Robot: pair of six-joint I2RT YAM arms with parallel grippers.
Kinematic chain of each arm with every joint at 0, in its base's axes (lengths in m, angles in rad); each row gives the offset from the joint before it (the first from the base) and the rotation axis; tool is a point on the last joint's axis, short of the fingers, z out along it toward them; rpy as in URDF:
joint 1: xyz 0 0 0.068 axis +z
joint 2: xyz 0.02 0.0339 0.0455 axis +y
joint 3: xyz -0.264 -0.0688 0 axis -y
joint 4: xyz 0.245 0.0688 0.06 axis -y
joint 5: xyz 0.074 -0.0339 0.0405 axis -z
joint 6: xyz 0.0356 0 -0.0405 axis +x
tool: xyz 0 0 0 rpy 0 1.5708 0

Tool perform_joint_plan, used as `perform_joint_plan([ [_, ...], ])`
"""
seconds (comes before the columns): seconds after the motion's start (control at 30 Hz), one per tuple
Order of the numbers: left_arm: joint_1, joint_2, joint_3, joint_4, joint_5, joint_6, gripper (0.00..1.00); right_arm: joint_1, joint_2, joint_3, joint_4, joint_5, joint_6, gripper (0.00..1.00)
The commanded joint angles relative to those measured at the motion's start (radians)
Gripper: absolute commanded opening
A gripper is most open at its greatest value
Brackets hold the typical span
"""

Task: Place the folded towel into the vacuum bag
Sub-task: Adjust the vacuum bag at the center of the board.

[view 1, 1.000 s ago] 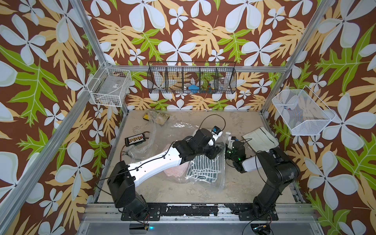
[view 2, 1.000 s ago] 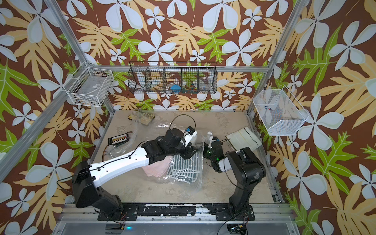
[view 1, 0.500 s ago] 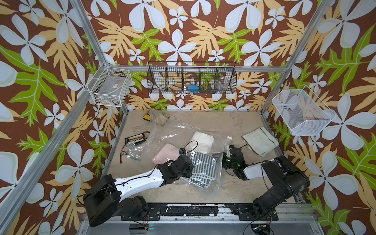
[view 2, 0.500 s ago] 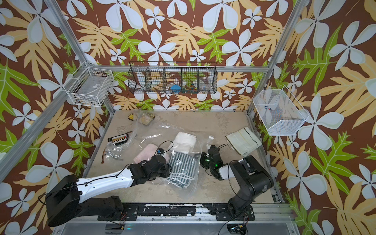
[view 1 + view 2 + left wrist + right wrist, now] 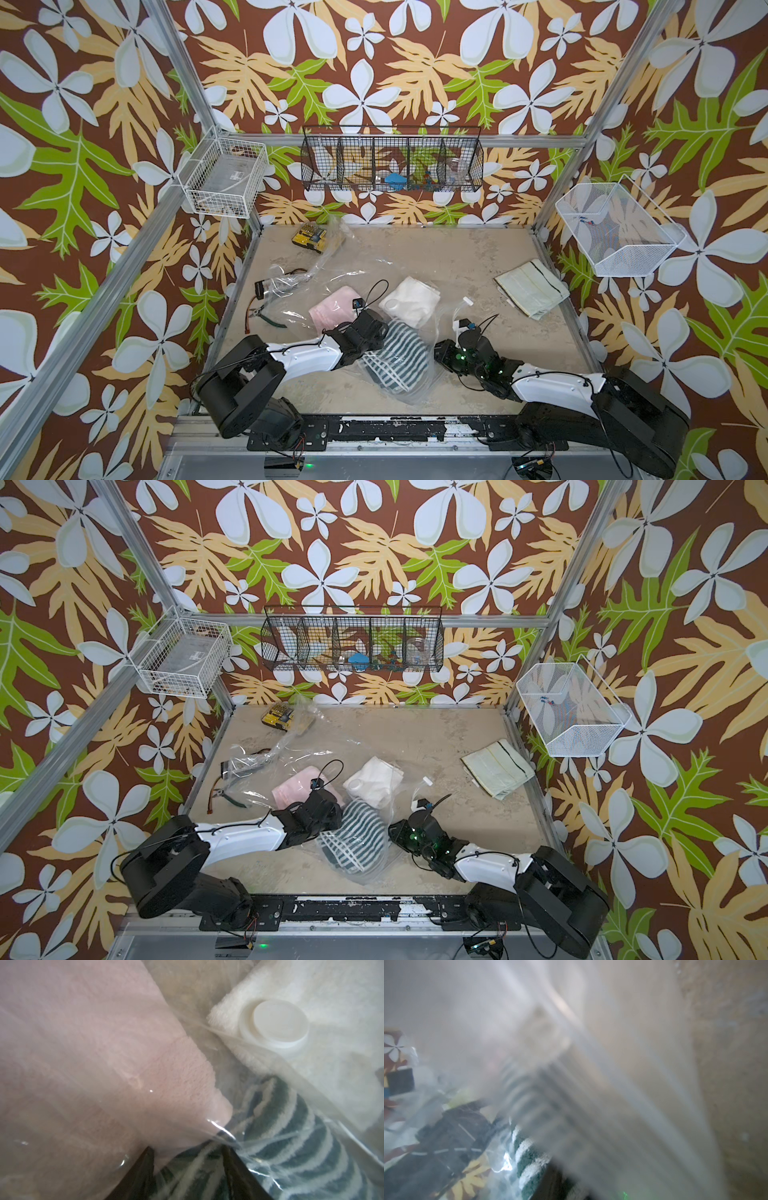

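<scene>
The left gripper [image 5: 186, 1147] sits low at the far left end of the folded green-and-white striped towel [image 5: 401, 357]. In the left wrist view its two black fingers [image 5: 143, 1169] stand apart with striped terry filling the gap; whether they press on the cloth cannot be told. The right gripper [image 5: 440, 354] lies at the right edge of the large crinkly transparent plastic vacuum bag [image 5: 411, 392], just right of the striped towel. Film blurs its wrist view, so its jaws cannot be judged open or closed.

The striped towel lies in the near middle of the mottled beige tabletop [image 5: 457, 257], under the bag's clear film and within its outline. Just beyond it, also under film, are a folded pink towel [image 5: 332, 307] to the left and a fluffy white towel [image 5: 415, 297] to the right. The bag's round white plastic valve cap [image 5: 276, 1024] rests over the white towel's near left corner. A small white slider [image 5: 467, 300] shows at the bag's right side. A folded pale green towel [image 5: 532, 289] lies outside the bag, well apart at the right.
</scene>
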Motion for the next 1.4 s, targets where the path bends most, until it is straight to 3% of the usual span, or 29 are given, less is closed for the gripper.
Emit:
perform_joint_plan([
  [0.0,0.016,0.094,0.056,0.055,0.002,0.070,0.55,0.015,-0.021,0.002,-0.065,0.006,-0.007,0.26],
  [0.13,0.053,0.169,0.147,0.042,-0.020,0.143,0.55,0.015,-0.109,0.012,-0.179,-0.001,-0.046,0.32],
  [0.3,0.096,0.119,0.216,-0.036,-0.038,0.228,0.55,0.001,-0.370,0.069,-0.498,0.166,-0.133,0.50],
  [0.4,0.096,0.043,0.255,-0.113,-0.029,0.247,0.55,-0.086,-0.481,0.138,-0.651,0.188,-0.193,0.53],
  [0.5,0.092,-0.053,0.267,-0.165,0.035,0.232,0.55,-0.214,-0.493,0.255,-0.790,0.178,-0.316,0.53],
  [0.7,-0.016,-0.084,0.311,-0.193,0.175,0.168,0.55,-0.275,-0.284,0.557,-0.877,0.257,-0.590,0.57],
  [0.87,-0.107,-0.024,0.280,-0.053,0.277,0.079,0.54,-0.277,0.010,0.678,-0.760,0.159,-0.687,0.58],
  [1.0,-0.113,-0.019,0.164,0.030,0.315,0.012,0.54,-0.279,0.199,0.713,-0.685,0.131,-0.684,0.54],
  [1.17,-0.106,-0.023,0.003,0.043,0.230,-0.025,0.53,-0.276,0.367,0.656,-0.568,0.067,-0.643,0.51],
  [1.37,0.039,-0.058,-0.069,-0.007,0.158,0.002,0.53,-0.180,0.472,0.572,-0.424,-0.051,-0.505,0.47],
])
